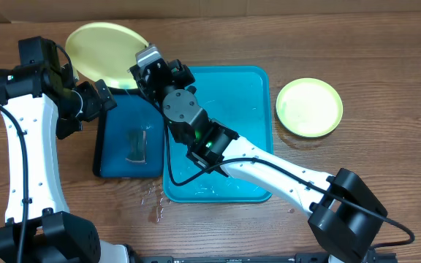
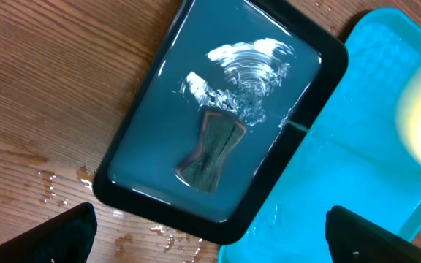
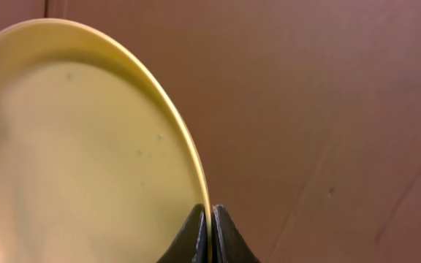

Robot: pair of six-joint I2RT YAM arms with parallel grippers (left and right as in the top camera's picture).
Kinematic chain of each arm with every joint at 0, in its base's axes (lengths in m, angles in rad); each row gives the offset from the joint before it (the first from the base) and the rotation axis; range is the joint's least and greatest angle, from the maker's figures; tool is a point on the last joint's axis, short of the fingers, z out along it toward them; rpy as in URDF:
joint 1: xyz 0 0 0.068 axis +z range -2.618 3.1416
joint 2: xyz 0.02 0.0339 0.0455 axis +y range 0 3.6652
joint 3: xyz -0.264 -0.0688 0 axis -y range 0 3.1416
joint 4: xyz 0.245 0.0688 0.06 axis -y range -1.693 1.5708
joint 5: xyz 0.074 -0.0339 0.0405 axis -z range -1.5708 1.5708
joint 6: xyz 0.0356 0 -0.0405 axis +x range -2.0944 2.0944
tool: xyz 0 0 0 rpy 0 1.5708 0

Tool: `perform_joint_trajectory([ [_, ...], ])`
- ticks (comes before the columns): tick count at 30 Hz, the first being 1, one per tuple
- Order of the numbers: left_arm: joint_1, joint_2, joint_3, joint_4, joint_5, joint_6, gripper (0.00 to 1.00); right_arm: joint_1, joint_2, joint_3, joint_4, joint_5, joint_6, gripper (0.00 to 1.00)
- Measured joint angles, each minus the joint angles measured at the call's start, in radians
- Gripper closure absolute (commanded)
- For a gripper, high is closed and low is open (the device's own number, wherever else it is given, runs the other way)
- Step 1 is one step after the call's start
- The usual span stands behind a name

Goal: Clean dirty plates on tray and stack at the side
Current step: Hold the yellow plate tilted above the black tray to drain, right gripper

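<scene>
My right gripper is shut on the rim of a large pale yellow-green plate and holds it tilted over the table's back left, beyond the turquoise tray. In the right wrist view the jaws pinch the plate's edge. A smaller yellow-green plate lies on the table to the right of the tray. My left gripper is open and empty above the dark-blue tray; its fingers show spread wide. The light blue plate is out of view.
A dark-blue black-rimmed tray left of the turquoise tray holds water and a dark sponge. Water drops lie on the wood near the trays' front corners. The right arm stretches across the turquoise tray.
</scene>
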Motion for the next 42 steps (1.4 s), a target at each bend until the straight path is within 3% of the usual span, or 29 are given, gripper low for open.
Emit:
perform_joint_trajectory([
  [12,0.0,0.0,0.0,0.0,0.0,0.0,0.0,0.0,0.0,0.0,0.065,0.012,-0.11,0.96],
  [42,0.0,0.0,0.0,0.0,0.0,0.0,0.0,0.0,0.0,0.0,0.067,0.011,-0.115,0.96],
])
